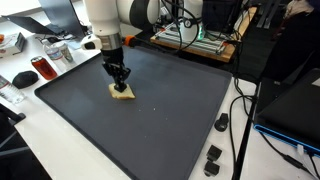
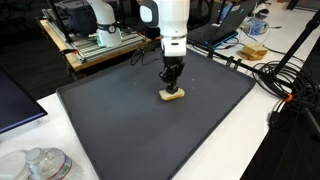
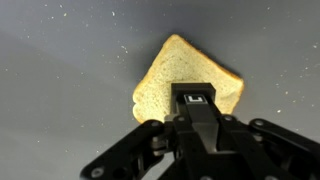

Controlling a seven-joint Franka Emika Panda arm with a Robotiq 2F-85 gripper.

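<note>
The jaws are seen drawn nearly together, their tips set down on a slice of bread (image 1: 122, 93), which lies flat directly beneath them. Whether its edge is pinched cannot be told. In the wrist view most of the slice (image 3: 170, 72) is shown just beyond the tips. Under both, a dark mat (image 1: 180, 105) is spread over the white surface (image 1: 55, 140).

Bright, even overhead light in both exterior views; faint shadow directly below the gripper (image 1: 120, 83). Wrist view dimmer, with the nearest gripper parts blurred.
</note>
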